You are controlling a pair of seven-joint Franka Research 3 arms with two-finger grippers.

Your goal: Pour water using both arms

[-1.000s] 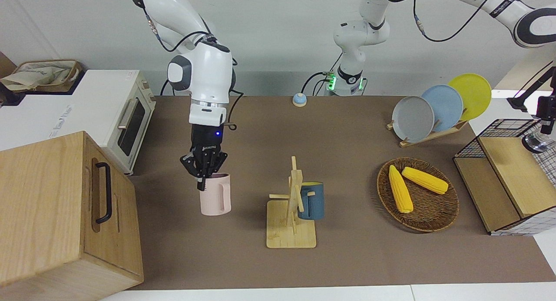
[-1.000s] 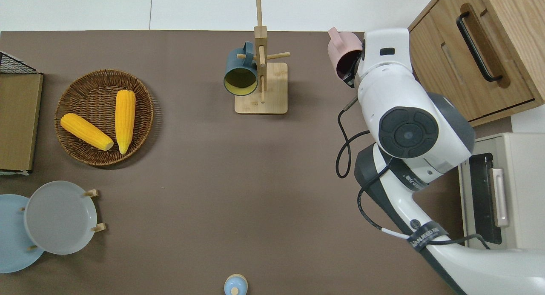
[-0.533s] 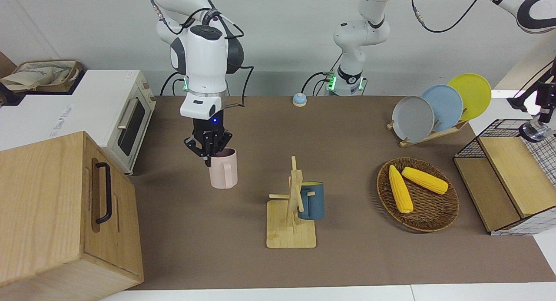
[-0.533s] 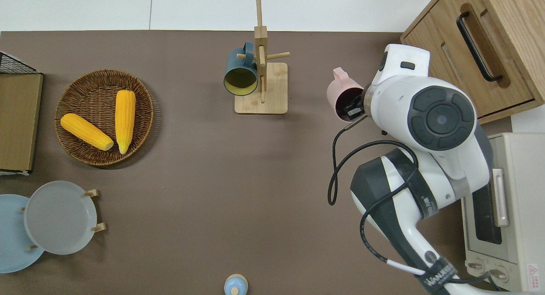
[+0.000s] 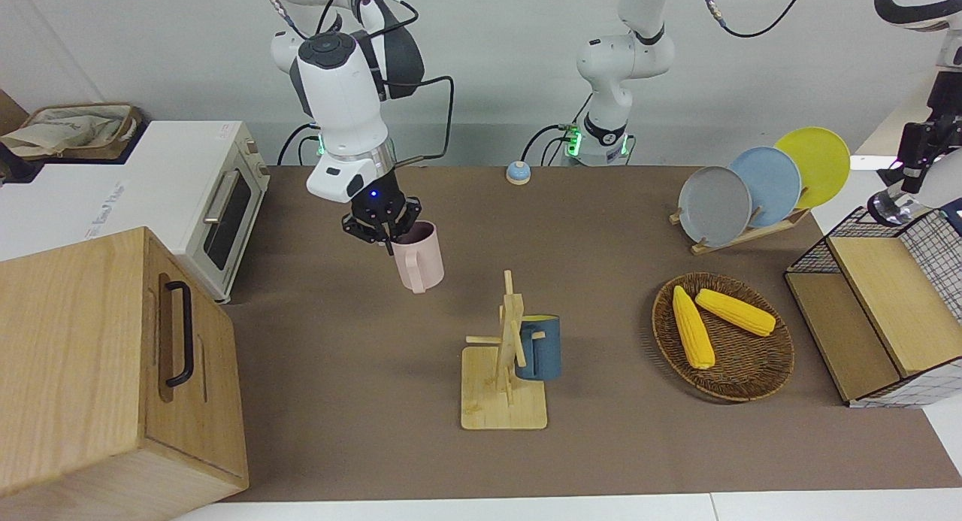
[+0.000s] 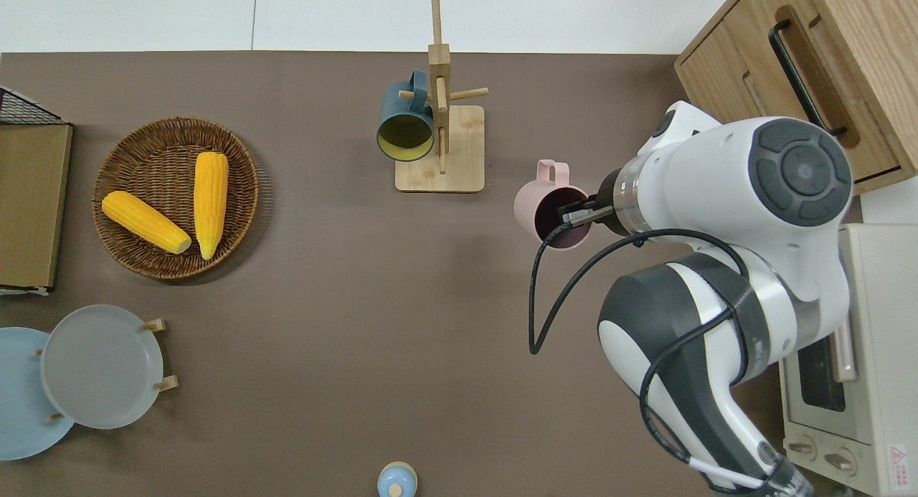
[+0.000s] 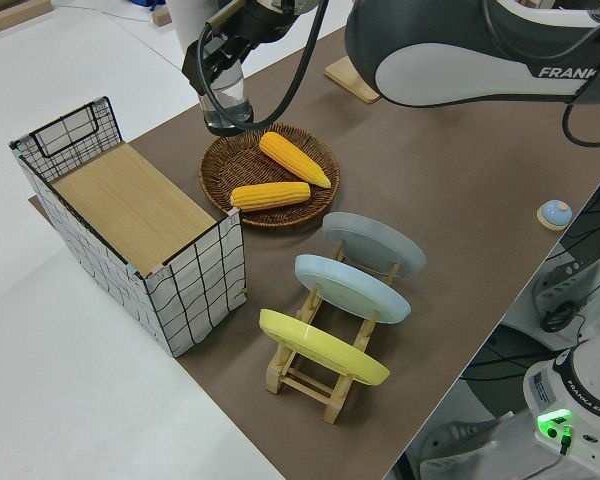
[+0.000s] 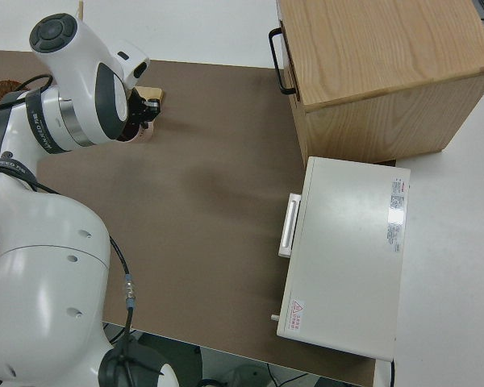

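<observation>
Right gripper (image 5: 387,233) is clamped on the rim of a pink mug (image 5: 418,258), one finger inside the mouth, one outside. The mug hangs clear of the table, tilted slightly, handle turned away from the robots. In the overhead view it is over bare mat, nearer to the robots than the mug stand (image 6: 439,149) and toward the right arm's end.

Left gripper (image 7: 220,60) is up over the edge of the table by the wire crate (image 7: 130,225), holding a white and clear bottle (image 7: 228,108) by its middle. Its fingers are parted around the bottle; just how wide they stand I cannot tell.

Handling, judged: the mug looks rigid and light, likely ceramic or plastic with a smooth wall. A rim pinch is a narrow hold and may slip or swing when tipped, so tilt slowly. The handle is free as an alternative grasp. The bottle looks slick and breakable; the two rims should not knock. Whether either vessel holds water cannot be told.

Surroundings: a blue mug (image 5: 539,348) hangs on the stand. Corn basket (image 6: 176,196) and plate rack (image 5: 744,235) sit toward the left arm's end. Wooden cabinet (image 5: 113,363) and toaster oven (image 5: 218,205) stand at the right arm's end. The stand's pegs are the nearest obstacle between the arms; the middle of the mat near the robots looks best for meeting.
</observation>
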